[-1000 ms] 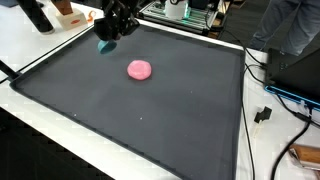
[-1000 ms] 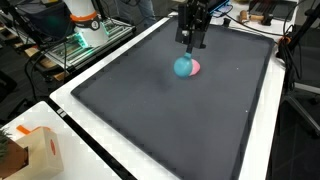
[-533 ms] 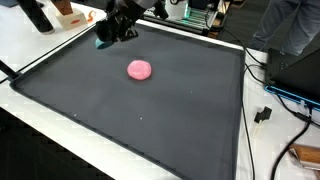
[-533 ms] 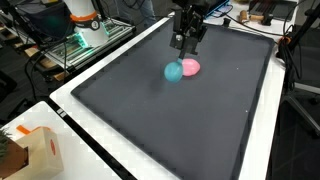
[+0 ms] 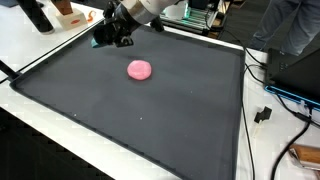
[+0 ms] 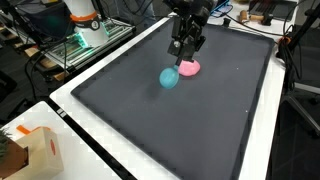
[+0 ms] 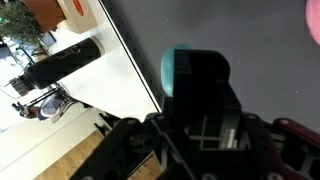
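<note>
Black mat [image 6: 150, 120], dark-rimmed, on a white table [image 5: 40, 60]; benches and cables behind.

- Cardboard box [image 6: 30, 152]: on the white table, off the mat's near left corner in an exterior view.
- Black cylinder [image 7: 62, 62]: wrist view, standing on the white border left of the mat's edge.
- Teal ball [image 6: 169, 78]: hanging from the gripper above the mat. It is held at the tip of the claw, and in the wrist view [image 7: 172, 68] it shows partly above the dark housing.
- Gripper [image 6: 186, 48]: raised above the mat, up and right of the teal ball. Whether the jaws stand apart or together cannot be told.
- Pink lump [image 6: 189, 68]: on the mat, near the ball on its right, not touching. It also shows in an exterior view [image 5: 140, 70].
</note>
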### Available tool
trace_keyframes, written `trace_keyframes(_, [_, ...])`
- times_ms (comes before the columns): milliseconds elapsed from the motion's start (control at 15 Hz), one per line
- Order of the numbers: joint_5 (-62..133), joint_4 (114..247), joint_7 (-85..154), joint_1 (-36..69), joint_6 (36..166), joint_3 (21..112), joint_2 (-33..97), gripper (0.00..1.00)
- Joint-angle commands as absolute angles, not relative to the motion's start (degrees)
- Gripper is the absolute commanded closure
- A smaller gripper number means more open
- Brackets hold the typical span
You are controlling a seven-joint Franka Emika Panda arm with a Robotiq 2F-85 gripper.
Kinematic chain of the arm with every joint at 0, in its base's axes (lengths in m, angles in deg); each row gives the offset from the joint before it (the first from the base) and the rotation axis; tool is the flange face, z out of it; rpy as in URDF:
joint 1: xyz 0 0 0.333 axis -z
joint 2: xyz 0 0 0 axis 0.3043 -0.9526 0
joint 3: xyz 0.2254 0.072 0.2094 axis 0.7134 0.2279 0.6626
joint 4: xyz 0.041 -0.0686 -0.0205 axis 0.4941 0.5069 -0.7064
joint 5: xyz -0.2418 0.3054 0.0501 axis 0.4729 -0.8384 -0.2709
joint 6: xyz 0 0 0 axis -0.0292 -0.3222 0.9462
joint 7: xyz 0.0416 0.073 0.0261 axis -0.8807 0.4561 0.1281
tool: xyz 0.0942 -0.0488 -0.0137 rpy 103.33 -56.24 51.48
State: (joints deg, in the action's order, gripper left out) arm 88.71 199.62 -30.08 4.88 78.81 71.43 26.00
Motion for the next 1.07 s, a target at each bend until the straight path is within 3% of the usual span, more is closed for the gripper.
trace_keyframes(0, [90.4, 198.3, -31.7, 4.6, 75.0, 72.0, 23.8, 0.75])
trace_keyframes(1000, [87.4, 198.9, -25.6, 5.9, 74.3, 74.7, 22.6, 0.75])
